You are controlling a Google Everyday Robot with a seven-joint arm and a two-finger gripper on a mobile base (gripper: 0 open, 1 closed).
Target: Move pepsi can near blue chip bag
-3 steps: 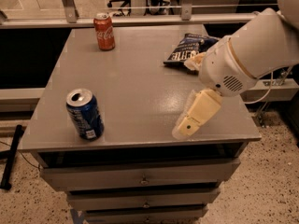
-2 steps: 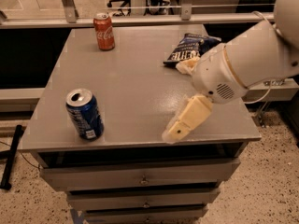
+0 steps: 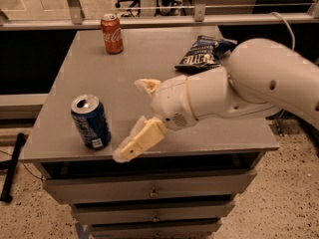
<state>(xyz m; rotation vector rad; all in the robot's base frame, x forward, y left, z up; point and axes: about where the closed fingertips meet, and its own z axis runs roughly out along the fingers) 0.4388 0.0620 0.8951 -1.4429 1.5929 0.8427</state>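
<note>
The pepsi can [image 3: 90, 122], dark blue with a silver top, stands upright near the front left corner of the grey table [image 3: 149, 63]. The blue chip bag [image 3: 202, 54] lies at the back right, partly behind my white arm [image 3: 259, 78]. My gripper [image 3: 130, 119] reaches in from the right and sits just right of the pepsi can, a short gap away. It is open, with one cream finger [image 3: 135, 142] low over the front edge and the other finger [image 3: 147, 86] farther back. Nothing is between them.
A red cola can [image 3: 111, 33] stands at the back left of the table. Drawers [image 3: 149, 190] run below the front edge. A metal rail [image 3: 149, 20] crosses behind the table, and a dark pole [image 3: 12, 166] leans on the floor at left.
My arm has swung left across the table, bringing the gripper from the front right area to just beside the pepsi can. The cans and bag have not moved.
</note>
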